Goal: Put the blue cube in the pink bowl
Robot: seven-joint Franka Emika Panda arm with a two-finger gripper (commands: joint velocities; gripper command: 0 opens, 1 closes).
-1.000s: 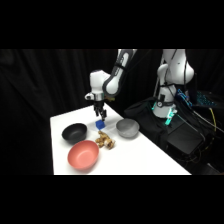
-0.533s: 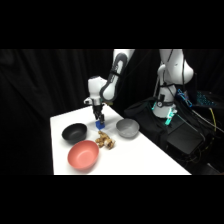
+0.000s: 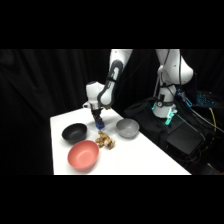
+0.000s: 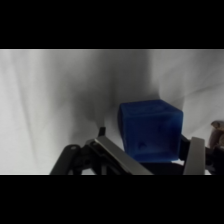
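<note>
The blue cube [image 4: 150,131] is small and of a strong, even blue, with flat faces and clean edges; in the wrist view one side face shows some faint marks, but they are too unclear to read. It sits between the two fingers [image 4: 119,159] of the pincer [image 4: 155,157], one finger at each side of it, and the fingers are still almost wide open, with a gap only somewhat wider than the cube. So the pincer does not yet grip the blue cube.

In the side view the pincer [image 3: 98,121] hangs down from the white arm [image 3: 114,75] over the middle of the white tabletop [image 3: 135,155], and the blue cube [image 3: 99,123] shows as a little blue spot at its tip, resting on the surface.

The pink bowl [image 3: 82,154] stands on the tabletop nearer to the camera, well apart from the cube, and it is empty. A black bowl [image 3: 74,132] stands to the left of the pincer, a grey bowl [image 3: 127,128] to the right. A tan lumpy object [image 3: 105,141] lies just below the pincer, between the bowls.

No writing or label can be read on any of these things.
</note>
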